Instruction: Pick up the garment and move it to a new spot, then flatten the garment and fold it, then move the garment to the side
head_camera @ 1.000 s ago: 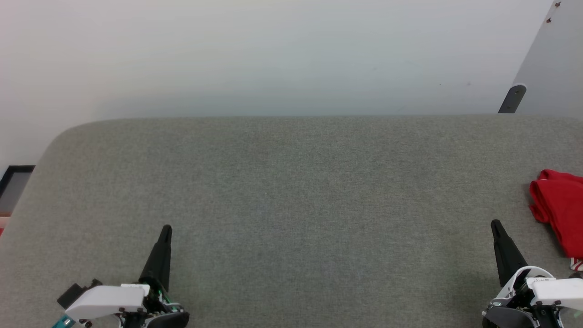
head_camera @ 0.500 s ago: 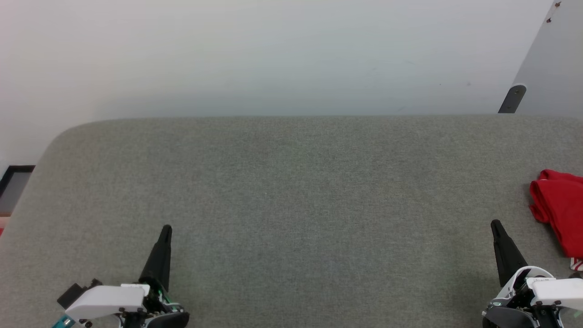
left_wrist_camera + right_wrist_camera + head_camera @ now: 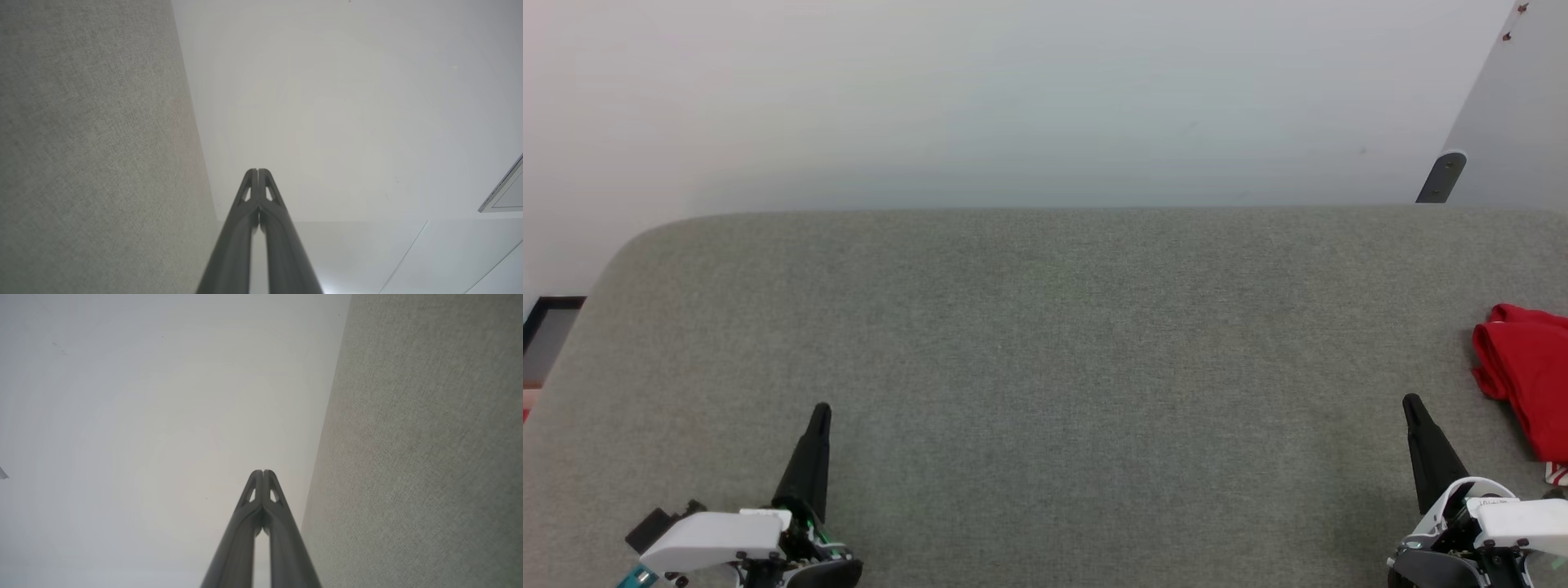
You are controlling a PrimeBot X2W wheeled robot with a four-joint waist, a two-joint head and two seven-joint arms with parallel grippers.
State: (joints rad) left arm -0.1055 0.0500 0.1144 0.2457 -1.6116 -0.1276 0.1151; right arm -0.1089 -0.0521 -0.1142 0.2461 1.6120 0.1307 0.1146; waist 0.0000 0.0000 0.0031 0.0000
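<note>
Mostly open grey worktop (image 3: 1045,327), red garment (image 3: 1523,371) bunched at far right.
Left tool (image 3: 821,411) and right tool (image 3: 1410,402): fingers pressed together, near the front edge; wrist views add a pale wall (image 3: 347,102).

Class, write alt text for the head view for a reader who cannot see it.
A bunched red garment lies at the right edge of a grey fabric surface, partly out of frame. The left gripper and right gripper sit at the lower corners, fingers shut, empty.

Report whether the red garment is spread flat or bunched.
Bunched: the garment lies in rumpled folds on the gray surface, partly out of frame.
</note>
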